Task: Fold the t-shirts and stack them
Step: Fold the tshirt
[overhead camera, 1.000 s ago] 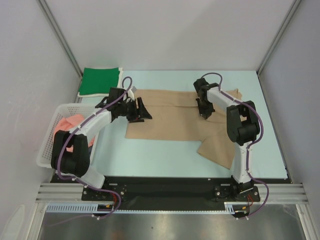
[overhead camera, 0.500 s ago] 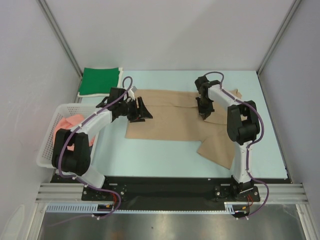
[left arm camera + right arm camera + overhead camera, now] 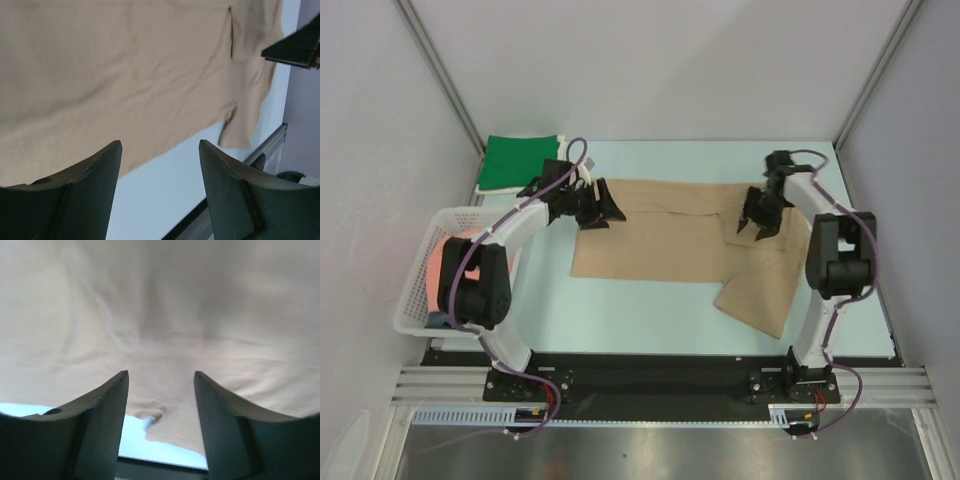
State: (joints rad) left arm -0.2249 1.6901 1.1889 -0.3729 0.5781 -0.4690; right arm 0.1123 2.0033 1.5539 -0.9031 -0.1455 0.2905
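Right fingers (image 3: 97, 427) farther right above pale-blue table (image 3: 640, 322)

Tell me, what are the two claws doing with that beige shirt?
Left claw open, empty, over tan shirt, left end. Right claw open, empty, over its right end. Shirt flat on table, nothing on it.

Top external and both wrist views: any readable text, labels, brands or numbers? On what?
No readable text in any view.
tan t-shirt: plain, no print or tag showing.
green t-shirt: plain, no print showing.
white lattice basket: no label visible.
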